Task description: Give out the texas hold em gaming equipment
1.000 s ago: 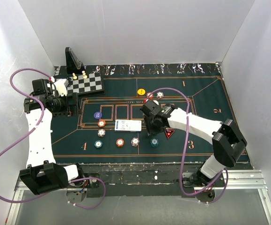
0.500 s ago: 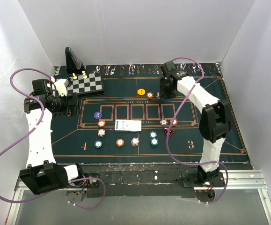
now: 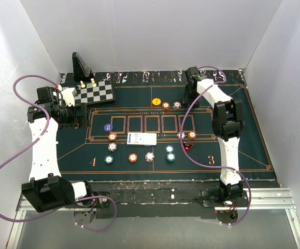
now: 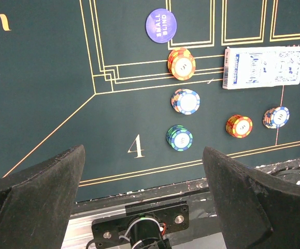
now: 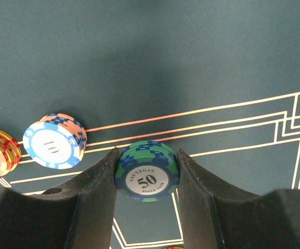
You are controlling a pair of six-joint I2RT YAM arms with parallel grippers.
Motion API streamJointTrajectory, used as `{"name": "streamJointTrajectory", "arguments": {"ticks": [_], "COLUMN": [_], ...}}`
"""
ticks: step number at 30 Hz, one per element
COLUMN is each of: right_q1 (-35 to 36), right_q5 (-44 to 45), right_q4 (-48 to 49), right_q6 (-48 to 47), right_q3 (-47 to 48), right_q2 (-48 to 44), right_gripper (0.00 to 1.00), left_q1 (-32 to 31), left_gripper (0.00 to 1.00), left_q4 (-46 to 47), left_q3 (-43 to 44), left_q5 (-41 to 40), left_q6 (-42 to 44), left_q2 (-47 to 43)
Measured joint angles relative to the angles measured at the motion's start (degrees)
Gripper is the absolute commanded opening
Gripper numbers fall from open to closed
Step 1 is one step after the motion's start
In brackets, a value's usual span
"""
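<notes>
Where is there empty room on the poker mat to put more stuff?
The corner right of the red triangle marker, around number 3, is bare. The outlined boxes just beyond the card deck are bare too. It's crowded in front of the deck, where chip stacks cluster.

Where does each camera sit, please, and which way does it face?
Top external: above and behind the robot, looking down on the poker mat; both arms show, with left gripper and right gripper.
Left wrist: on the left arm, looking down over the card deck toward the near edge; open fingers show.
Right wrist: on the right arm, looking down; fingers clamp a green chip stack.
Shared: top and left wrist show the card deck.
</notes>
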Motion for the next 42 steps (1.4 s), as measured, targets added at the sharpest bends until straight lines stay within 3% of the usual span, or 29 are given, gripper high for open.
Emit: {"name": "streamJointTrajectory", "arguments": {"ticks": [8, 14, 20, 24, 29, 36, 42], "right_q1": [-0.3, -0.3, 1.8, 8.8, 23.1, 35.4, 38.6], "right_q5": [-1.0, -1.1, -0.9, 0.4, 0.3, 0.2, 0.5], "right_q4": [-0.6, -1.0, -0.5, 1.4, 3.3, 2.7, 3.1], "right_q6": [-0.4, -0.1, 0.3, 0.7, 2.7, 8.0, 10.6], "right_q3": [2.7, 2.3, -7.9, -16.2, -32.0, -49.2, -52.1], "right_q2": [1.8, 0.6, -15.1, -29.5, -41.3, -43.3, -44.0], "right_gripper": [0.75, 0.79, 0.84, 0.87, 0.88, 0.9, 0.91], "left_q1": [0.0, 0.0, 0.0, 0.0, 0.0, 0.0, 0.0], "left_gripper": [0.98, 0.98, 0.98, 0.98, 0.98, 0.98, 0.98], "left_q4": [0.1, 0.1, -0.1, -0.3, -0.6, -1.3, -1.8], "left_q3": [0.0, 0.0, 0.0, 0.0, 0.0, 0.0, 0.1], "left_q5": [0.0, 0.0, 0.0, 0.2, 0.3, 0.3, 0.3], "left_q6": [0.0, 0.0, 0.0, 0.0, -0.1, -0.1, -0.2], "left_q2": [1.6, 1.5, 1.3, 0.9, 0.2, -0.9, -1.6]}}
